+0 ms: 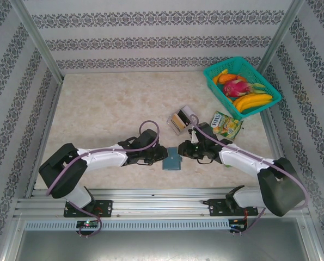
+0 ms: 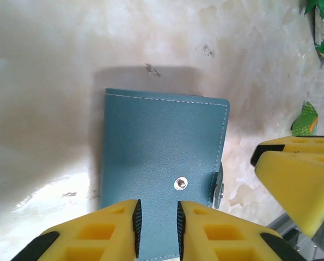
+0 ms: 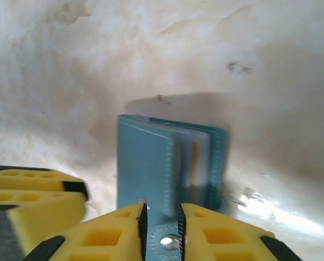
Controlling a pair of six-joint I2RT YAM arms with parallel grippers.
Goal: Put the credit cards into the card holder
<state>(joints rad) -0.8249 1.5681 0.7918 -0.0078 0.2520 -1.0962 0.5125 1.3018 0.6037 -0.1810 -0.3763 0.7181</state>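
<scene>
The teal-blue card holder lies on the table between my two grippers. In the left wrist view the card holder lies flat, its snap dot facing up. My left gripper hovers over its near edge, jaws a little apart with nothing between them. My right gripper is partly open over the holder's snap tab, and the holder gapes a little, showing clear sleeves and a tan strip. In the overhead view the left gripper and right gripper flank the holder. Tan and black credit cards lie behind it.
A green-yellow snack packet lies right of the cards. A teal basket of fruit stands at the back right corner. Metal frame posts and patterned walls ring the table. Bare marble stretches across the left and back.
</scene>
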